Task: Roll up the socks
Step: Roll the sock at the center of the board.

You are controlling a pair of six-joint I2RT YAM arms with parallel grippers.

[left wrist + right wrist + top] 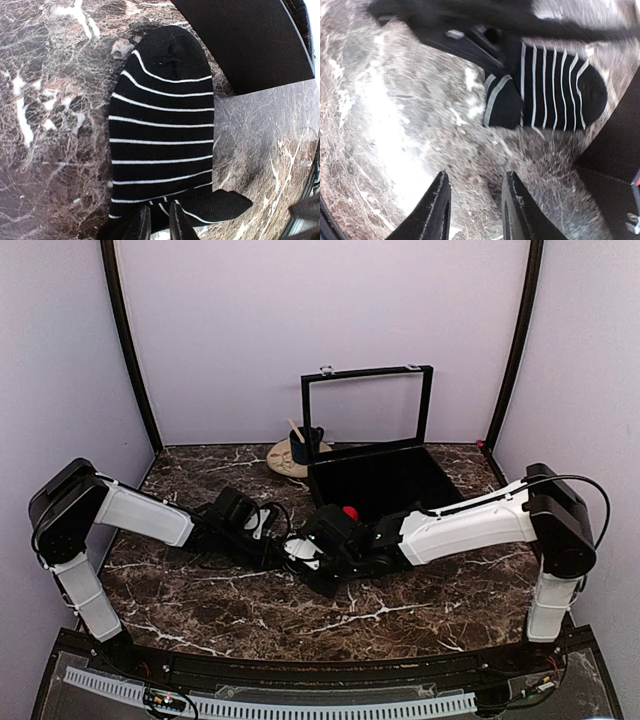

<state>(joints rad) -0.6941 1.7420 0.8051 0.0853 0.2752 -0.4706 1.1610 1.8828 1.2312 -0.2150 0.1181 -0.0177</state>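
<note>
Left wrist shows left end effector (160, 226) clamped on the sock (161, 117); right end effector (476, 176) part-open, empty, nearby

One black white-striped sock (160, 130), one small red item (349, 511), one black box (400, 480) and one mug (308, 443).

Left arm (140, 515) and right arm (460, 525) both reach in low, wrists almost meeting in the middle. Left gripper (160, 209) has its fingers pinched nearly together on the end of the striped sock (160, 120). Right gripper (476, 177) hangs with fingers parted, nothing between them, sock out beyond the tips.
</note>
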